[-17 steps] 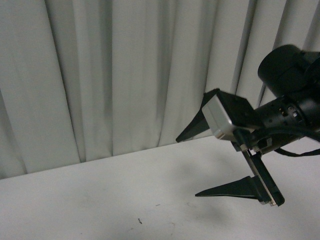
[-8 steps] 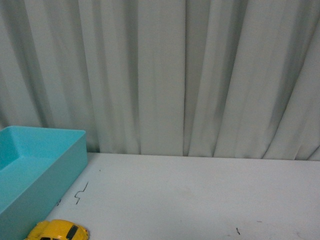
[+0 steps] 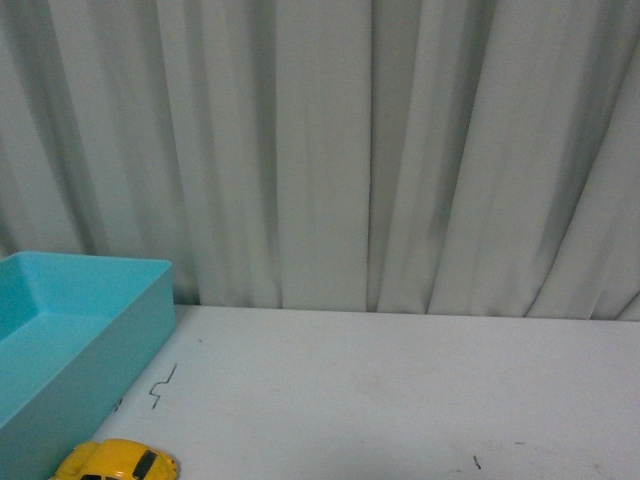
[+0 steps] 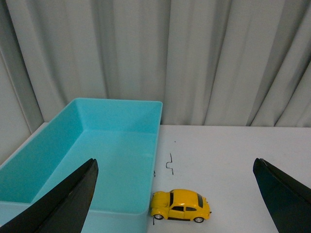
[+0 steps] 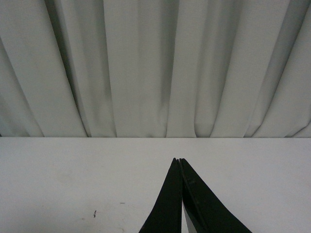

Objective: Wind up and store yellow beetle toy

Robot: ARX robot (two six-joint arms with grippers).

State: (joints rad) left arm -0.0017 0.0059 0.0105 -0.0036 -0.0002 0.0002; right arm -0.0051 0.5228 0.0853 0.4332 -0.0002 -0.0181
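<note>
The beetle toy (image 4: 180, 206) is glossy yellow with dark windows and silvery wheels. The bin (image 4: 121, 116) is plain turquoise, the table (image 4: 233, 160) white with small dark marks, the curtain (image 3: 320, 150) pale grey.

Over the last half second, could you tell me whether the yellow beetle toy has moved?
No. The yellow beetle toy sits beside the teal bin, at the same offset from the squiggly mark as before.

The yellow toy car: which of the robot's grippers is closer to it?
Left. The left gripper, open, frames the toy car; the right gripper, shut, faces only table and curtain.
</note>
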